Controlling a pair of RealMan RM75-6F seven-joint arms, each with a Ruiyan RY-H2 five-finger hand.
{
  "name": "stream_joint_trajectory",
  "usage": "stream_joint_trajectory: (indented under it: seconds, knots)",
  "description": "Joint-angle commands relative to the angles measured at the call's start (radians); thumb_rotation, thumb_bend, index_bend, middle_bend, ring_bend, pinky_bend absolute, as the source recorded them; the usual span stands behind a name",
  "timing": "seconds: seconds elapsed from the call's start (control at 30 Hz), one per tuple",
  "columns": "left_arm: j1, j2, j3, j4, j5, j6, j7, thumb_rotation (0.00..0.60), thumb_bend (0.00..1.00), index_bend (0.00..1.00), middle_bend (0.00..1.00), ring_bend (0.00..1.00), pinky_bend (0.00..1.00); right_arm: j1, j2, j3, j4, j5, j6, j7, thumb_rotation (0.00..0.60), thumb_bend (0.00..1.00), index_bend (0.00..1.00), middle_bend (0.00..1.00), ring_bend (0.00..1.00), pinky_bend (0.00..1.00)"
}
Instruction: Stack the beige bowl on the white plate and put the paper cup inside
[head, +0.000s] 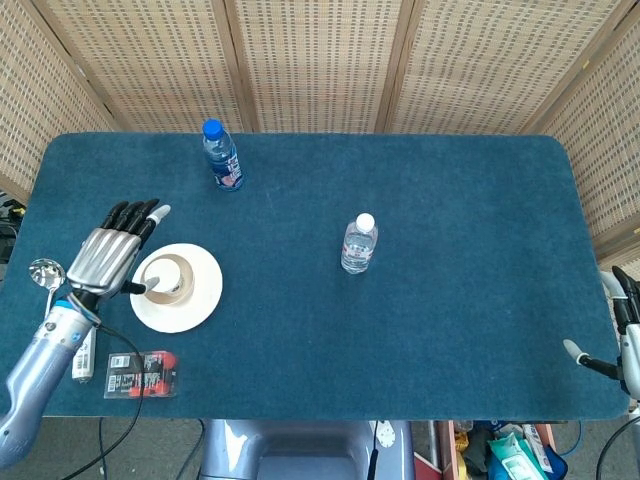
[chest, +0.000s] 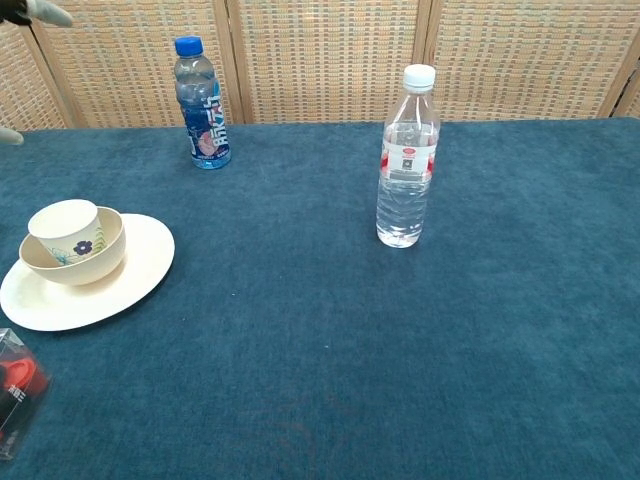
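The white plate (head: 206, 291) (chest: 130, 272) lies at the table's front left. On it stands the beige bowl (head: 155, 269) (chest: 88, 264), and the paper cup (head: 172, 281) (chest: 65, 222) stands upright inside the bowl. My left hand (head: 110, 250) hovers just left of the bowl, fingers spread and holding nothing. In the chest view only its fingertips (chest: 30, 10) show at the top left corner, well above the cup. My right hand (head: 624, 312) is partly cut off beyond the table's right edge, but its fingers stand wide open.
A blue-capped bottle (head: 222, 155) (chest: 202, 105) stands at the back left and a clear water bottle (head: 359, 243) (chest: 407, 160) near the middle. A metal spoon (head: 45, 275) and a red-black packet (head: 140, 373) (chest: 15, 385) lie at the front left.
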Motion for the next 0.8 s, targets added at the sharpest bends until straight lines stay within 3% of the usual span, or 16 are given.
stream_joint_trajectory:
  seconds: [0.03, 0.27, 0.47, 0.63, 0.8]
  knots:
    - [0.170, -0.024, 0.066, 0.014, 0.232, 0.199, -0.127, 0.600, 0.19, 0.00, 0.00, 0.00, 0.00, 0.000, -0.003, 0.001, 0.002, -0.002, 0.004, -0.001, 0.600, 0.14, 0.01, 0.00, 0.00, 0.00]
    - [0.311, -0.147, 0.129, 0.137, 0.354, 0.358, -0.126, 0.600, 0.19, 0.00, 0.00, 0.00, 0.00, 0.001, -0.011, 0.004, 0.004, -0.005, 0.012, -0.019, 0.600, 0.14, 0.01, 0.00, 0.00, 0.00]
    - [0.421, -0.265, 0.166, 0.237, 0.434, 0.477, -0.054, 0.600, 0.19, 0.00, 0.00, 0.00, 0.00, 0.001, -0.035, 0.013, 0.022, -0.006, 0.037, -0.098, 0.600, 0.14, 0.01, 0.00, 0.00, 0.00]
    - [0.467, -0.308, 0.190, 0.308, 0.484, 0.501, -0.057, 0.600, 0.19, 0.00, 0.00, 0.00, 0.00, 0.003, -0.048, 0.013, 0.029, -0.013, 0.048, -0.137, 0.600, 0.14, 0.01, 0.00, 0.00, 0.00]
    - [0.480, -0.319, 0.178, 0.348, 0.478, 0.488, -0.085, 0.600, 0.19, 0.00, 0.00, 0.00, 0.00, 0.006, -0.052, 0.010, 0.023, -0.022, 0.049, -0.153, 0.600, 0.14, 0.01, 0.00, 0.00, 0.00]
